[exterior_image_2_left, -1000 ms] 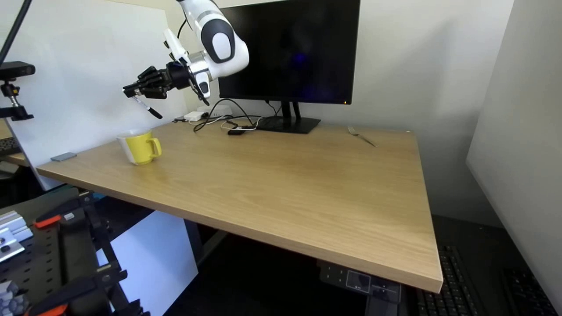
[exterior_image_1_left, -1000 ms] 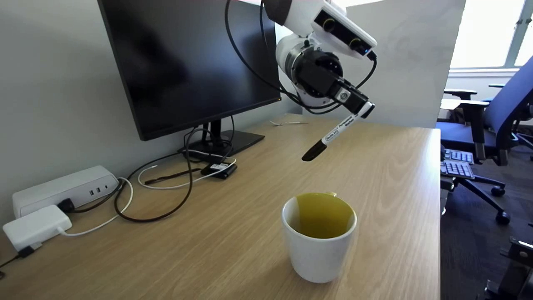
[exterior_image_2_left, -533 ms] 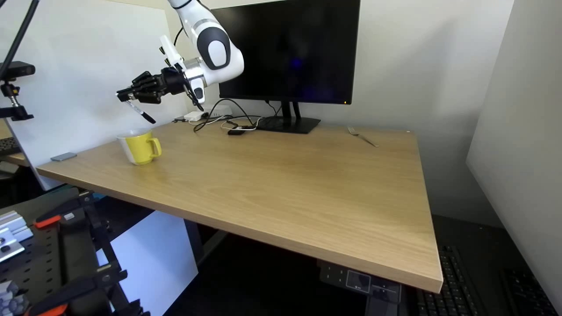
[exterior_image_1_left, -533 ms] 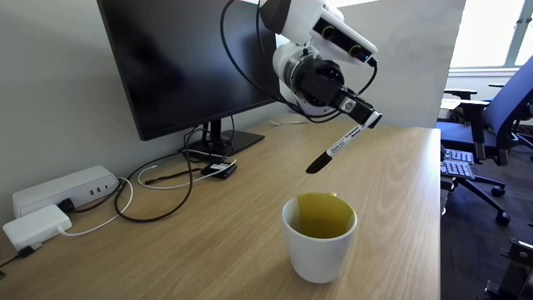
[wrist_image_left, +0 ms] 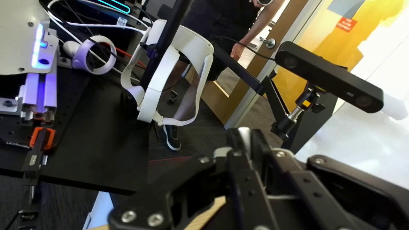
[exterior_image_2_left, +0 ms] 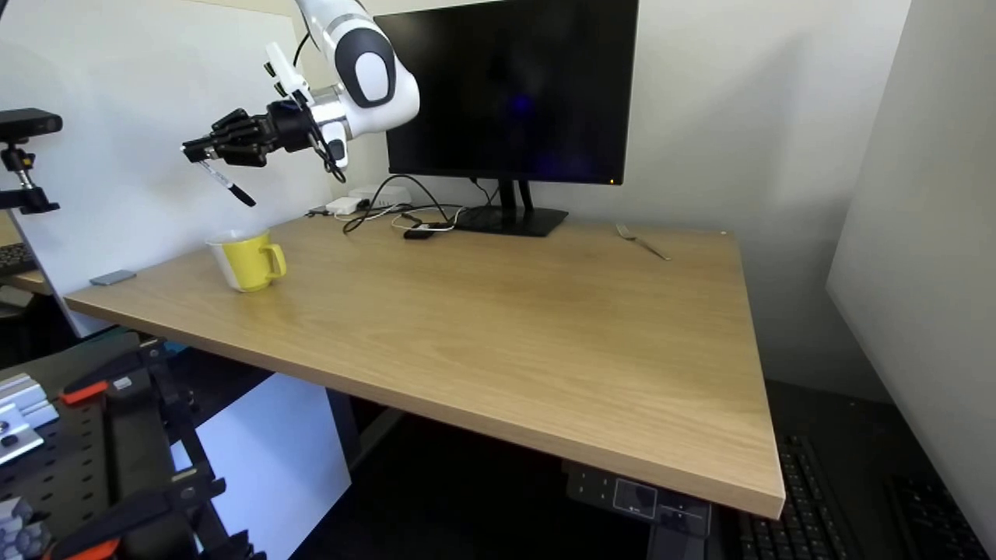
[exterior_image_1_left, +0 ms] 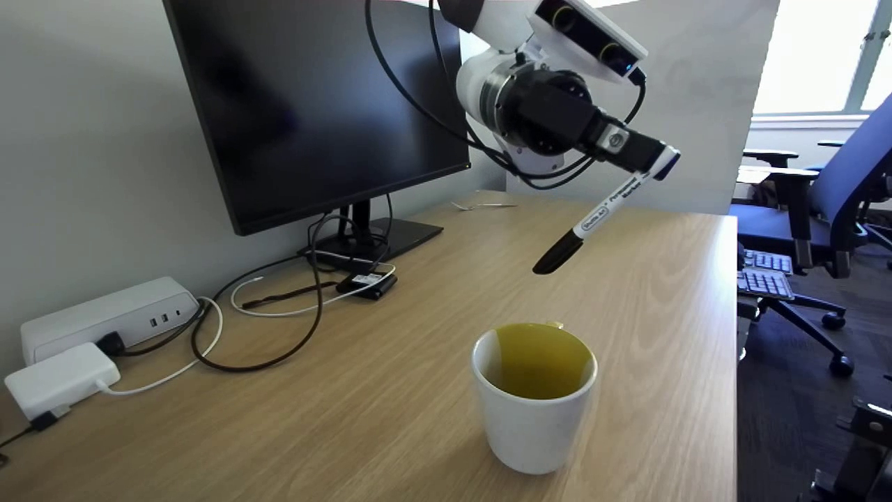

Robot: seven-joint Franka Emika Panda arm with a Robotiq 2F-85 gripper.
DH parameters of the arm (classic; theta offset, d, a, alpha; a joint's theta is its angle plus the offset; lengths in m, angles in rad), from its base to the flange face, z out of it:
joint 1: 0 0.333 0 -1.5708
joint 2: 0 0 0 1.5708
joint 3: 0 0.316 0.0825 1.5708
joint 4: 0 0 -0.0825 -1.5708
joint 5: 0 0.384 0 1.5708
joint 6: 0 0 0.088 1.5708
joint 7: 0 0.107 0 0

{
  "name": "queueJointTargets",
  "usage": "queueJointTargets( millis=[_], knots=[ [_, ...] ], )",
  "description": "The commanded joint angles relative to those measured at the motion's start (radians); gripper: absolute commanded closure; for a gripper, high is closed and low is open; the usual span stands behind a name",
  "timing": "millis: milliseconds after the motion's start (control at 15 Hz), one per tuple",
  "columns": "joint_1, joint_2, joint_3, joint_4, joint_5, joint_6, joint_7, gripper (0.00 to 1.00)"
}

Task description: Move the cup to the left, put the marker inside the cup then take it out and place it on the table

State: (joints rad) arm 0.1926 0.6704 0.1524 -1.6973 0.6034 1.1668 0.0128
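Note:
My gripper (exterior_image_1_left: 660, 162) is shut on the white end of the marker (exterior_image_1_left: 605, 210), which slants down with its black cap lowest. Both hang in the air above the cup (exterior_image_1_left: 533, 434), with a space between the cap and the rim. The cup stands upright on the table (exterior_image_1_left: 334, 425), and the part of its yellow inside that shows holds nothing. In an exterior view its yellow handle faces the right, and the marker (exterior_image_2_left: 219, 179) is above and a little left of the cup (exterior_image_2_left: 253, 264). Between the fingertips in the wrist view shows the marker's white end (wrist_image_left: 245, 136).
A monitor (exterior_image_1_left: 313, 104) stands at the back by the wall. Cables (exterior_image_1_left: 317, 307), a white power strip (exterior_image_1_left: 111, 317) and a white adapter (exterior_image_1_left: 63, 380) lie along that side. A fork (exterior_image_2_left: 642, 243) is farther off on the table. A whiteboard (exterior_image_2_left: 156, 140) rises behind the cup.
The gripper with the marker first dipped slightly, then rose. It moved left in an exterior view where the cup's handle shows, rightward in an exterior view facing the monitor's side. The cup stayed put.

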Motion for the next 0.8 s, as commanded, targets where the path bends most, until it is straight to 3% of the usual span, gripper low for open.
queueJointTargets(
  millis=[0, 733],
  knots=[
    [0.019, -0.05, 0.003, -0.056, -0.016, -0.01, 0.006, 0.97],
    [0.08, -0.029, 0.02, -0.06, -0.074, -0.002, 0.005, 0.97]
  ],
)
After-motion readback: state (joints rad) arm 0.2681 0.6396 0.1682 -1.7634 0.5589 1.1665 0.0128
